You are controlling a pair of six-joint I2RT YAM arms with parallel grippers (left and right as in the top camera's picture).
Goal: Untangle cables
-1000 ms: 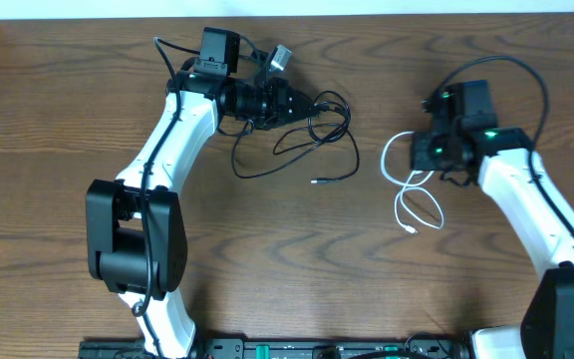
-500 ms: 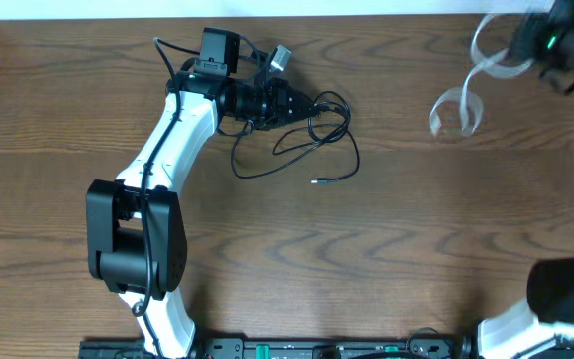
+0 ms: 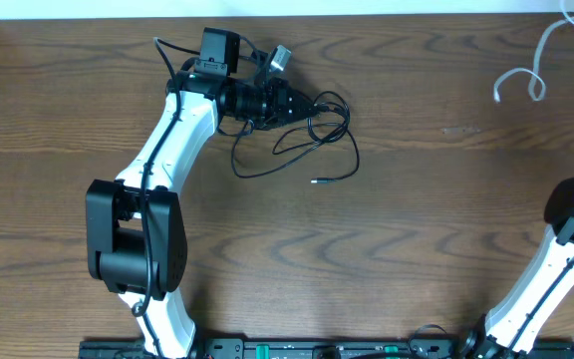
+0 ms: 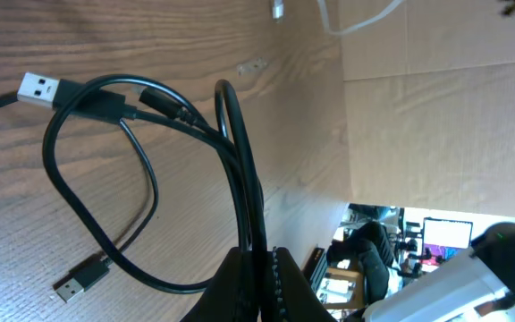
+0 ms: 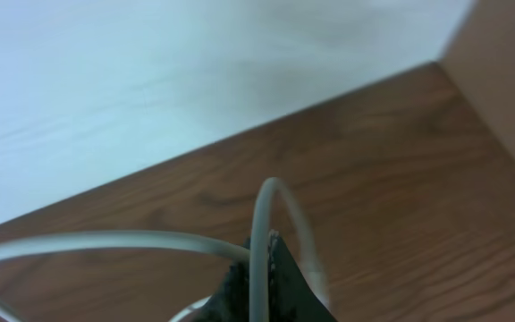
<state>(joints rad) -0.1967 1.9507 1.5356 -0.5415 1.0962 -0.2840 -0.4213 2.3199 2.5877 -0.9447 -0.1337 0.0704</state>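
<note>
From overhead, the left pincer (image 3: 298,104) was clamped on the black cable (image 3: 314,118). Its loops spread over the wooden table (image 3: 267,259) just ahead of the tips and to one side. A small plug end (image 3: 315,181) lay a little beyond them. The white cable (image 3: 514,73) curled far ahead of that pincer, near the table's back corner, and ran out of frame. The right pincer was not in this view.

In the left wrist view, the closed fingers (image 4: 240,279) pinched two strands of the black cable (image 4: 247,192). The strands rose straight ahead and looped off left to a USB-A plug (image 4: 38,88) and the small plug end (image 4: 77,283). The white cable (image 4: 351,29) lay well ahead.

In the right wrist view, the right pincer (image 5: 263,255) was closed on the white cable (image 5: 258,215). The cable arched up from between the tips and trailed left above the table.
</note>
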